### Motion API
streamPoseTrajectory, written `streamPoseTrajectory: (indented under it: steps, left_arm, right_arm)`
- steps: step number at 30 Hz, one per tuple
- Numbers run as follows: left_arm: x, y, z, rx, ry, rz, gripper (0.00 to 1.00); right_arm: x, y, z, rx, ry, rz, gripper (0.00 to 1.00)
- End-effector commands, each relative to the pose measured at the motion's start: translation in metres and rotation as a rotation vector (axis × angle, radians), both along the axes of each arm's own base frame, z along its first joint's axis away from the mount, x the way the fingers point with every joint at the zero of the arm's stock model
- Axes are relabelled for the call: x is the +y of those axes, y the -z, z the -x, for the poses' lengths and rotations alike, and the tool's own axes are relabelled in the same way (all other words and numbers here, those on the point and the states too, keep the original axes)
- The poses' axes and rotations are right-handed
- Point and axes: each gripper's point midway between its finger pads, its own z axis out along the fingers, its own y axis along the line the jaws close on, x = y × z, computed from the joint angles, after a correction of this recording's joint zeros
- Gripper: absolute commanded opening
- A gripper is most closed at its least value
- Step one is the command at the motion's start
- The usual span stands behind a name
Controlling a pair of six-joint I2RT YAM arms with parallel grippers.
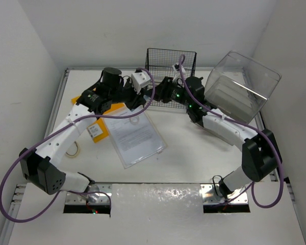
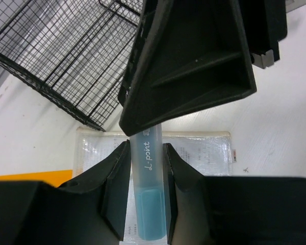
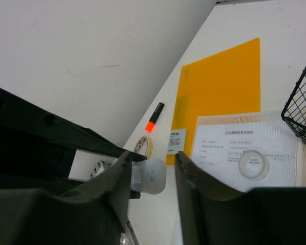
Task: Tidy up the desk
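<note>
In right wrist view alone: marker (image 3: pixel 154 118)

Wire rack (image 2: pixel 56 56) partly off-frame

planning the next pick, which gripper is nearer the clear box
Right. The right gripper sits left of the box, by the basket; the left gripper is further left, holding a pen.

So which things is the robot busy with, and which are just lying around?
In the job now: blue pen, pinched by the left gripper; right gripper, jaws around the pen's pale end with a gap.

Lying about on the desk for now: orange folder, paper sleeve, tape ring on the sleeve, tape roll beside the folder, red marker, wire basket, clear box.
</note>
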Motion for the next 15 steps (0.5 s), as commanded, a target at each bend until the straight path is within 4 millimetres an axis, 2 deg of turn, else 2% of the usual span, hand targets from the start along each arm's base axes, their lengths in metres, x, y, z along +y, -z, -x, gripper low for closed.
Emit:
streamPoseTrajectory:
  steps: [1, 3, 4, 7, 9, 10, 12, 13, 15]
  left_arm:
    - [-0.007, -0.01, -0.009, -0.044, -0.012, 0.026, 0.0]
    - [-0.007, -0.01, -0.01, -0.045, -0.011, 0.029, 0.0]
    - [-0.008, -0.009, -0.01, -0.044, -0.013, 0.029, 0.0]
    - [-0.007, -0.01, -0.011, -0.05, -0.018, 0.027, 0.0]
    - [-0.006, -0.007, -0.012, -0.044, -0.019, 0.021, 0.0]
    - [-0.007, -0.007, -0.011, -0.047, -0.01, 0.014, 0.3]
    - [-0.005, -0.003, -0.008, -0.035, -0.003, 0.001, 0.63]
    - [-0.004, -0.002, -0.007, -0.033, -0.003, -0.004, 0.97]
    - [-0.002, 0.0, -0.004, -0.019, -0.006, -0.013, 0.99]
  right_arm:
    - [0.01, -0.03, 0.004, -0.068, -0.039, -0.066, 0.34]
    - [0.011, -0.028, 0.004, -0.06, -0.043, -0.061, 0.25]
    - [0.011, -0.026, 0.004, -0.056, -0.045, -0.059, 0.16]
    - [0.011, -0.024, 0.004, -0.053, -0.044, -0.048, 0.03]
    - [0.008, -0.02, 0.005, -0.057, -0.037, -0.012, 0.0]
    - [0.005, -0.017, 0.005, -0.06, -0.025, 0.013, 0.0]
    - [-0.009, -0.009, 0.0, -0.08, 0.035, 0.111, 0.0]
    - [-0.014, -0.007, 0.0, -0.088, 0.055, 0.142, 0.0]
    - [-0.03, 0.002, -0.003, -0.102, 0.107, 0.225, 0.0]
